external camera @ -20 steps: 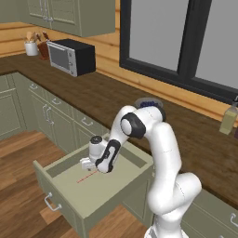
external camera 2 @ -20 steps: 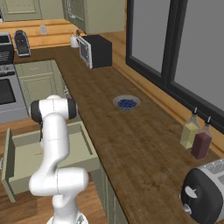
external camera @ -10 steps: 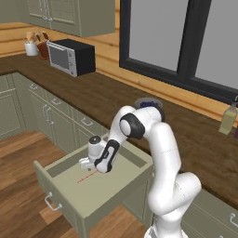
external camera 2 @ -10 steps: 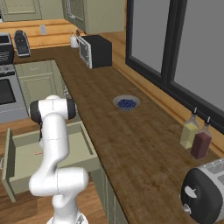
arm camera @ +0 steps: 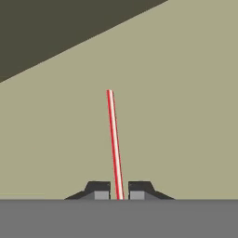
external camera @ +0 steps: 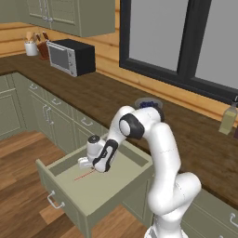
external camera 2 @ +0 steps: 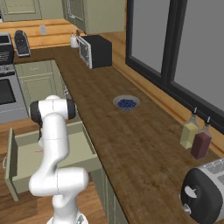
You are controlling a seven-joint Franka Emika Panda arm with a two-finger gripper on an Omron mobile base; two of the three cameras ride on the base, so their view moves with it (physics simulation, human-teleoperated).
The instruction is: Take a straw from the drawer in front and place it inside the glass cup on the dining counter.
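The claw (arm camera: 119, 190), wide apart a second ago, is now partly closed around the straw (arm camera: 114, 139) inside the open drawer (external camera: 69, 193).

microwave (external camera: 72, 56) on worktop | blueberry bowl (external camera 2: 126, 103) | toaster (external camera 2: 204, 197) | bottles (external camera 2: 195, 137)

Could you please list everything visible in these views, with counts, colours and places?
thin red-pink straw: one, on the drawer floor, between the tool's tips.
sage-green drawer: one, pulled open.
black microwave: one, far end of the worktop.
bowl of blueberries: one, mid-worktop.
bottles: two, yellowish and dark red, by the window.
black toaster: one, near end of the worktop.
white utensil holder: one, beside the microwave.
white arm's tool: one, partly open around the straw.
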